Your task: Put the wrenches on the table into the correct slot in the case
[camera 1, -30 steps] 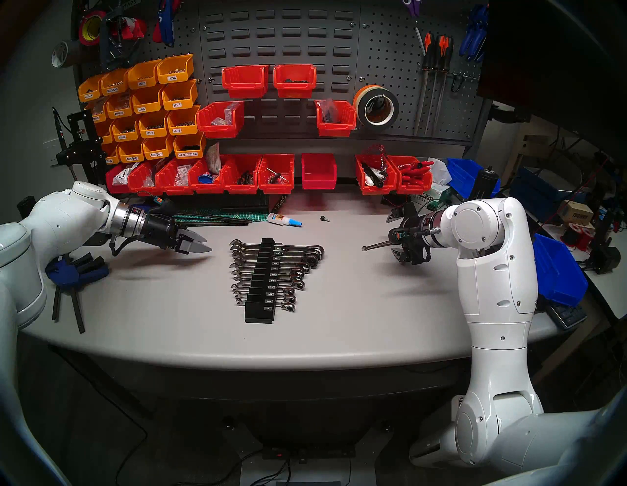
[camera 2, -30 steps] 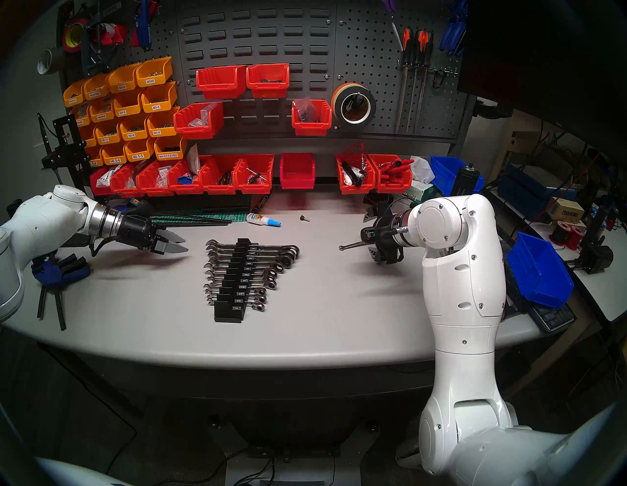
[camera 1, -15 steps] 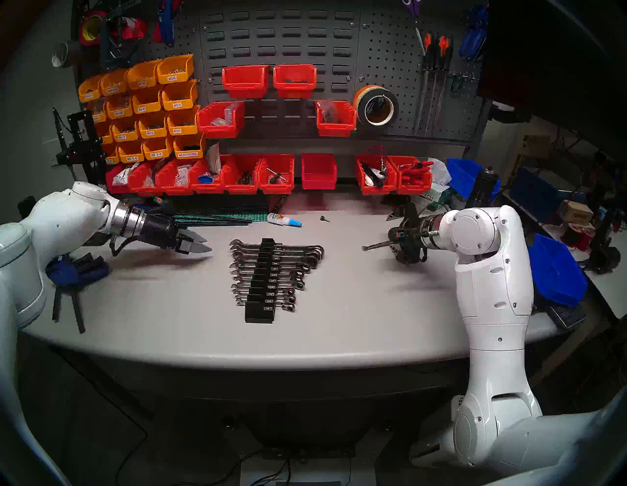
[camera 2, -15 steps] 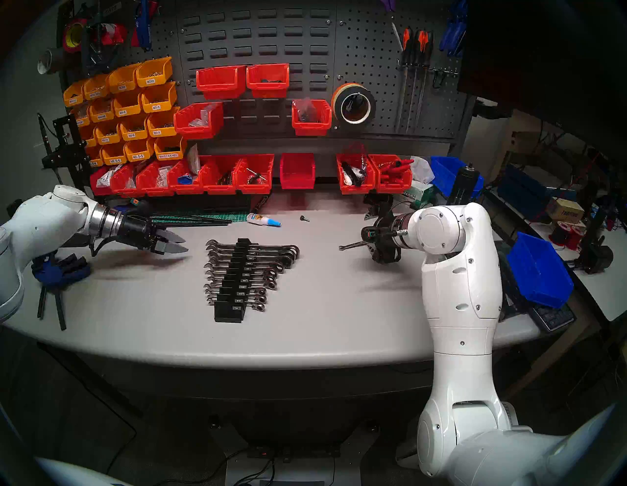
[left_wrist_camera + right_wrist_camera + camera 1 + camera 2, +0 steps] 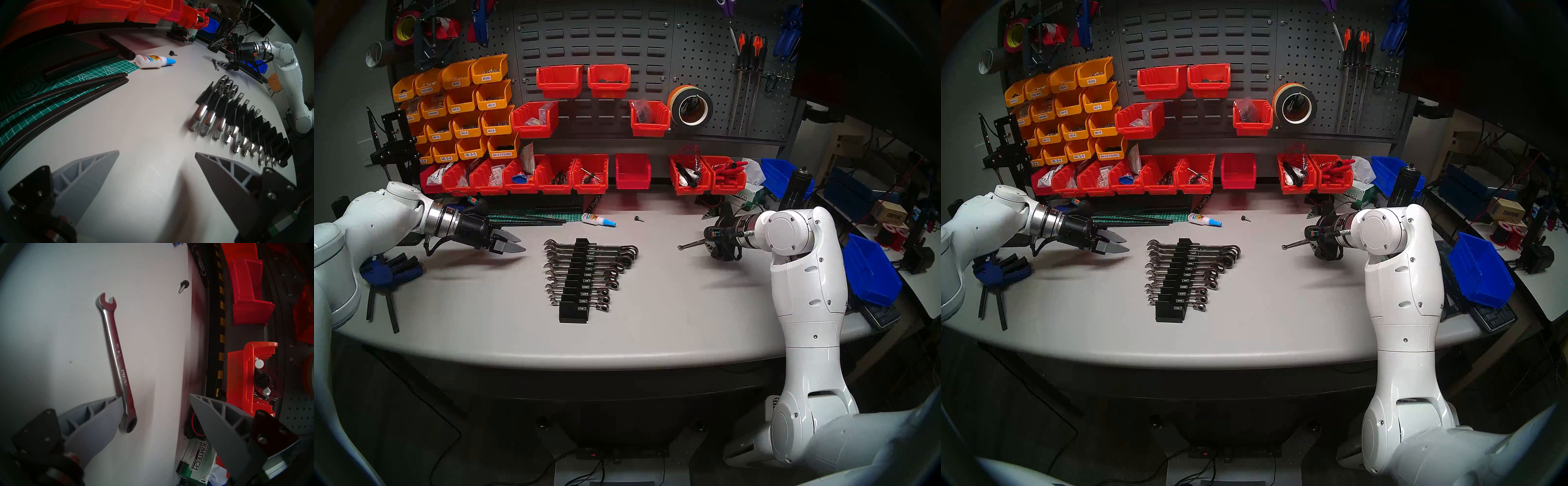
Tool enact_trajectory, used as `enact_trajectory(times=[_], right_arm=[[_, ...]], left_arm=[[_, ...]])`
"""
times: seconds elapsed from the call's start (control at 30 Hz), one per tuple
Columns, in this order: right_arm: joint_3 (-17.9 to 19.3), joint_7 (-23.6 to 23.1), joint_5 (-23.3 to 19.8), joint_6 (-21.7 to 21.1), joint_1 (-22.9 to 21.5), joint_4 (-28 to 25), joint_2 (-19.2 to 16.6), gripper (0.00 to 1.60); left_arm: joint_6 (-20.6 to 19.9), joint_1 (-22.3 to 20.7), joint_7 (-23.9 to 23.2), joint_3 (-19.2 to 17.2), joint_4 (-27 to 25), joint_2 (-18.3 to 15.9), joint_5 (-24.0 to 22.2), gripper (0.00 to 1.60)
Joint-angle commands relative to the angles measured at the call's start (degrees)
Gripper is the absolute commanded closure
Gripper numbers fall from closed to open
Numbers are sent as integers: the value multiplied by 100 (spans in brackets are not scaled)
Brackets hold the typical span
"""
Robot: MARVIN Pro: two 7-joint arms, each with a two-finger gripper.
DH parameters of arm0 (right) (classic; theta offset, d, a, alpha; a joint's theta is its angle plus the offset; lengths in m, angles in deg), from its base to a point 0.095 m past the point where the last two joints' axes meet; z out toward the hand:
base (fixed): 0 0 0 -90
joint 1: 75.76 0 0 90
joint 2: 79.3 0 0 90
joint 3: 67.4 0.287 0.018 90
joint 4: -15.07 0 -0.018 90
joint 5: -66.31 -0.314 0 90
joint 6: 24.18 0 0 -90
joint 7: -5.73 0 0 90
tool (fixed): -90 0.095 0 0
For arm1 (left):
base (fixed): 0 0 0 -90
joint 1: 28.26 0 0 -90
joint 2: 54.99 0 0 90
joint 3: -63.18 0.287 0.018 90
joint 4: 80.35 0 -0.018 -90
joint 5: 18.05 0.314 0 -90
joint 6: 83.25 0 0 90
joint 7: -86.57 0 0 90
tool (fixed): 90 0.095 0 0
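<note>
The loose silver wrench lies on the grey table at the right, open jaw pointing toward the middle. My right gripper stands open around its ring end. One finger touches the shaft just ahead of the ring, and the other is well apart from it. The black case stands at the table's centre with several chrome wrenches in its grooves. My left gripper hovers open and empty left of the case.
A glue bottle and a small screw lie behind the case. Red bins line the back, with a green cutting mat at back left. A blue clamp sits at the left edge and a blue bin at the right.
The right wrist has shifted slightly and its fingers have come a little closer together, one now against the wrench, whose open end nudged slightly right. The left arm is still.
</note>
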Motion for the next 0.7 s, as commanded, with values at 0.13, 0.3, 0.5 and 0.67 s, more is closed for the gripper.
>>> enact_trajectory(times=[0.13, 0.3, 0.5, 0.67], right_arm=[[-144, -162, 86, 120, 86, 591, -92, 0], [-226, -175, 86, 128, 18, 636, -58, 0], [-293, -196, 107, 119, -52, 681, -50, 0], [-337, -236, 133, 99, -124, 681, -54, 0]], left_arm=[[4, -148, -8, -59, 7, 3, -17, 0], [4, -149, -8, -59, 7, 3, -17, 0], [4, -149, -8, -59, 6, 3, -17, 0], [3, -150, -9, -59, 7, 3, -17, 0]])
